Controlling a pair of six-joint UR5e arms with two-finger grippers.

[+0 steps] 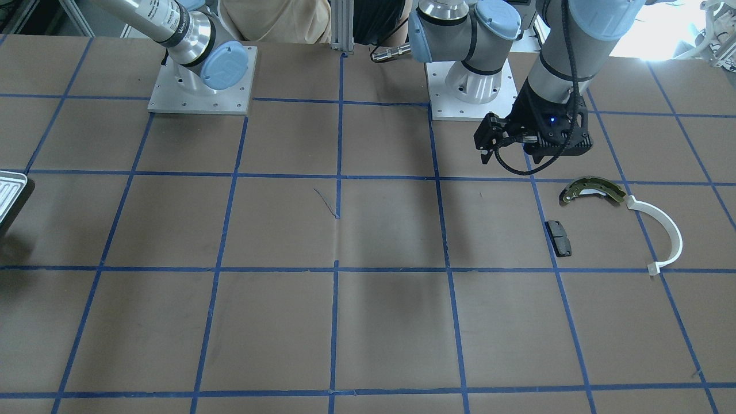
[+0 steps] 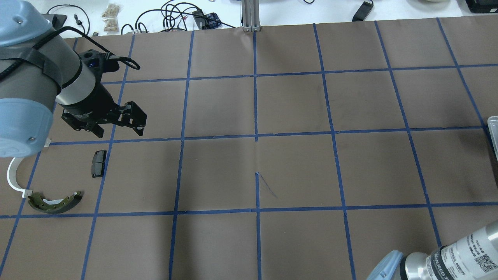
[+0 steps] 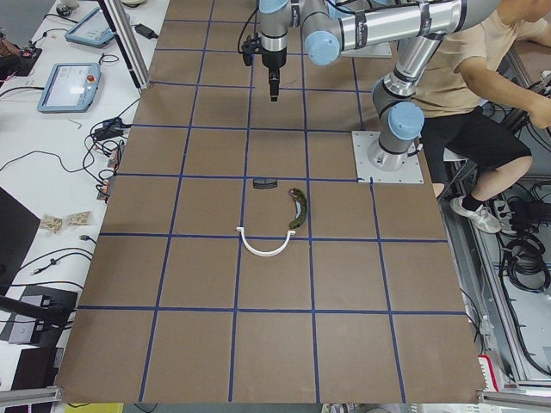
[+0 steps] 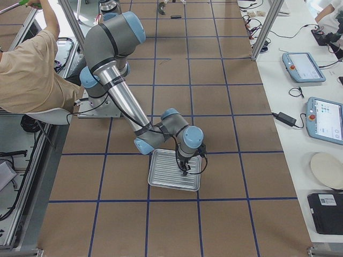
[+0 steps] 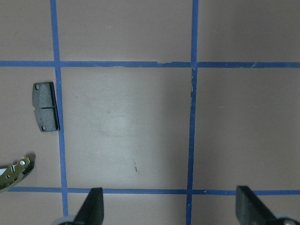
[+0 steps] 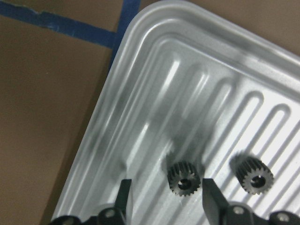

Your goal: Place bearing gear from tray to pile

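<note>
Right wrist-mounted view: the right gripper [image 6: 165, 202] hangs low over the tray [image 6: 105, 122], its two dark fingers apart and gripping nothing. Between the fingertips, closer to the one on the view's right, sits the bearing gear [image 6: 184, 178]. It is small and dark grey to black, with fine teeth all round and a round bore in the middle turned up toward the camera. It rests on the tray's ribbed floor near the middle; whether it touches that finger cannot be told. Just past the same finger lies a second gear [image 6: 253, 175] of the same look.

The tray is silver-white with a raised rim and lies on the brown table [image 4: 225, 134], which is crossed by blue tape lines. Well apart, toward the table's other end, is the pile [image 3: 298, 208]: an olive-gold brake shoe [image 1: 592, 190], a white arc [image 1: 668, 227] just beside one end of it, and a dark pad [image 1: 559, 237] nearby. The left gripper [image 5: 171, 209] hovers above the table near the pad, fingers spread wide and empty.
</note>
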